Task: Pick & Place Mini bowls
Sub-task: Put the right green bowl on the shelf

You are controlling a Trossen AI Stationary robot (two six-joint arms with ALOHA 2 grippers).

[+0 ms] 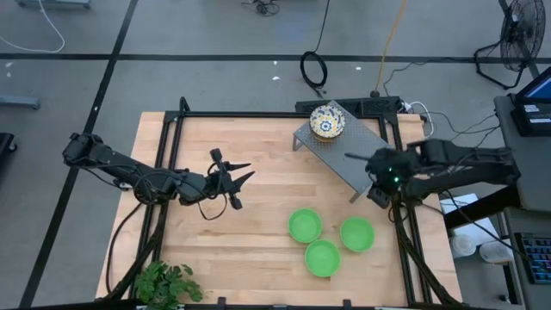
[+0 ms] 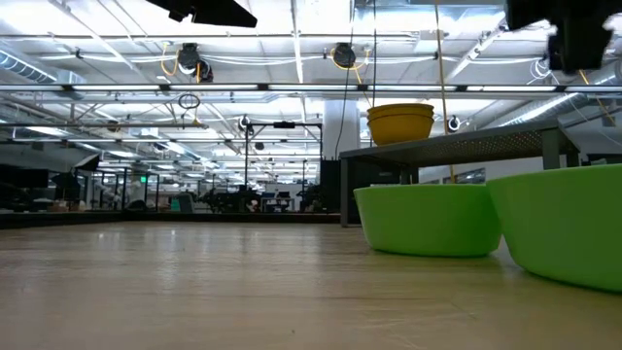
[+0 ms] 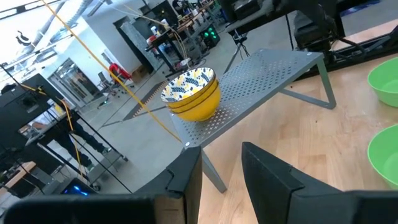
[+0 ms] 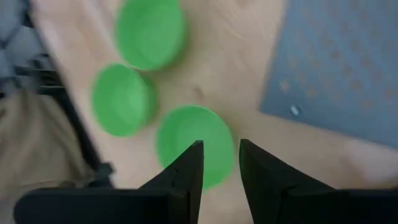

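Note:
Three plain green mini bowls (image 1: 305, 226), (image 1: 356, 233), (image 1: 323, 257) rest on their bases on the wooden table near its front right; they also show in the right wrist view (image 4: 193, 143). The floral mini bowls, yellow outside, sit stacked (image 1: 328, 121) on the grey perforated rack (image 1: 344, 155); the stack also shows in the left wrist view (image 3: 189, 93). My left gripper (image 1: 237, 176) is open and empty above the table's middle, pointing toward the rack. My right gripper (image 1: 376, 191) is open and empty, raised over the rack's near right corner, above the green bowls.
The rack stands on legs at the table's far right. A potted green plant (image 1: 168, 284) sits at the front left corner. A black frame (image 1: 172, 129) edges the table. Bare wood lies between the left gripper and the green bowls.

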